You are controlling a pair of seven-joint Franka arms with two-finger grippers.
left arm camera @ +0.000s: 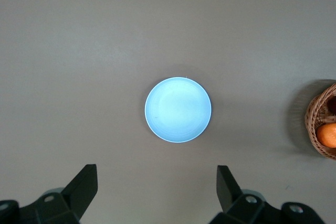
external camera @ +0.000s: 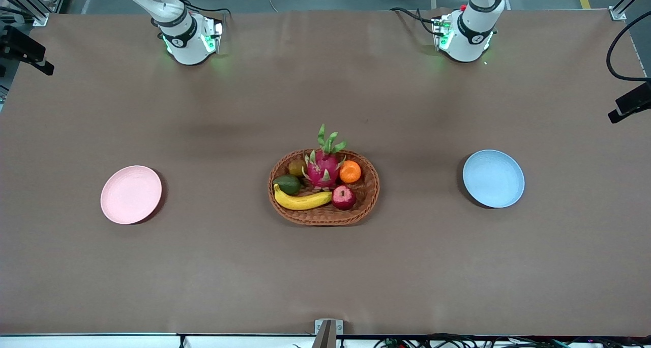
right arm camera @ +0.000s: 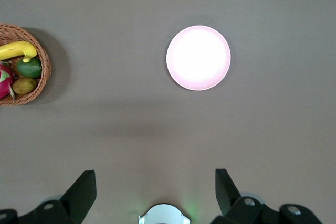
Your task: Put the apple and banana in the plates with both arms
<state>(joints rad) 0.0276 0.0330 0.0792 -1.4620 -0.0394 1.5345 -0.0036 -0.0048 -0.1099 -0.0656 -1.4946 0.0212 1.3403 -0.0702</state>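
The dark red apple (external camera: 344, 197) and the yellow banana (external camera: 301, 200) lie in the brown wicker basket (external camera: 368, 205) at the table's middle, on its side nearer the front camera. The pale pink plate (external camera: 131, 194) lies toward the right arm's end, the light blue plate (external camera: 493, 178) toward the left arm's end. Both are empty. My left gripper (left arm camera: 156, 182) is open, high over the table with the blue plate (left arm camera: 178, 109) below it. My right gripper (right arm camera: 155, 182) is open, high over the table with the pink plate (right arm camera: 198, 57) and the banana (right arm camera: 17, 51) in its view. Both grippers are at the edges of the front view.
The basket also holds a pink dragon fruit (external camera: 324, 165), an orange (external camera: 350, 172), a green avocado (external camera: 288, 184) and a small brownish fruit (external camera: 296, 167). The arm bases (external camera: 190, 37) (external camera: 465, 35) stand at the table's edge farthest from the front camera. Brown tabletop surrounds the plates.
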